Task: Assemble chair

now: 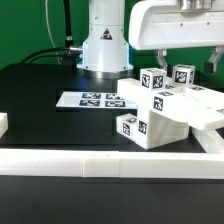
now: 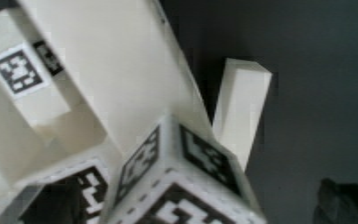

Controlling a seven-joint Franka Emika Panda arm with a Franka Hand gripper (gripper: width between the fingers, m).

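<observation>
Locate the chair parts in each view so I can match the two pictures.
Exterior view: the chair parts lie heaped at the exterior view's right on the black table, below the white pincer body, behind the border wall.
Wrist view: the same parts fill most of the picture, close up against the dark table.
Shared landmark: the black-and-white square tags on the white blocks.

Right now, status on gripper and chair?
Gripper open, empty, above the chair parts. Parts clustered on table beside marker board. Border wall in front.
</observation>
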